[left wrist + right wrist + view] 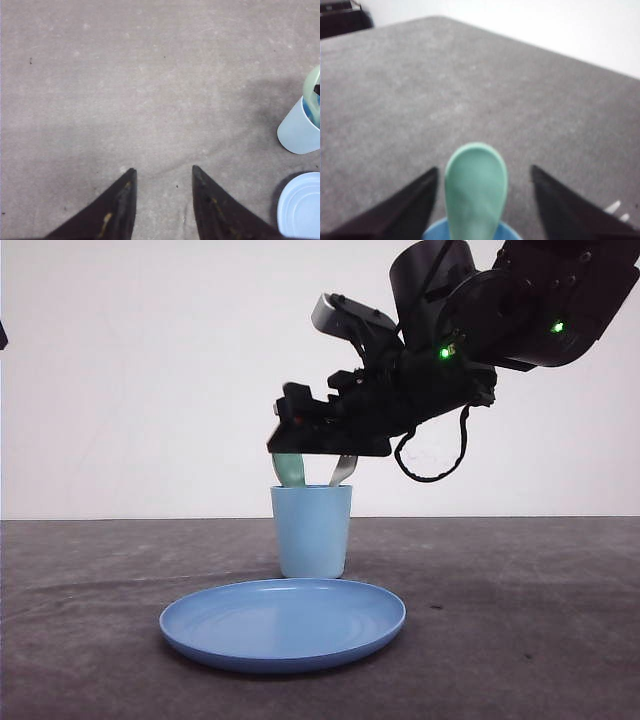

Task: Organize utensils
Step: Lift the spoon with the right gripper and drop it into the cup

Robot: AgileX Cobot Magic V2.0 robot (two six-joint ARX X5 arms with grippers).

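Plate (283, 623): round, blue, shallow; nearest item, lying flat at centre on the grey surface (520, 620), nothing on it. Not a task item.

Surface: grey, matte, fabric-like; carries the plate and the cup.

Right gripper (312, 462): black, reaching in from the upper right, hovering directly over the cup. In the right wrist view its fingers (405, 210) stand wide apart on either side of the spoon bowl without touching it; holding nothing.

Left gripper (162, 200): fingers spread moderately, empty, over bare surface to the left of the cup.

Cup (312, 531): light blue, upright, just beyond the plate's far rim. Holds both utensils.

Spoon (290, 470): mint-green plastic, standing in the cup at its left side, bowl end up, tilted slightly. Judged light, rigid and smooth, so somewhat slippery; best taken across the thick handle or the neck below the bowl, not on the curved bowl.

Fork (343, 470): slim, silver metal, leaning at the cup's right side, upper end just under the gripper. Judged light and thin, rigid; grip the flat shaft gently, clear of the tines.
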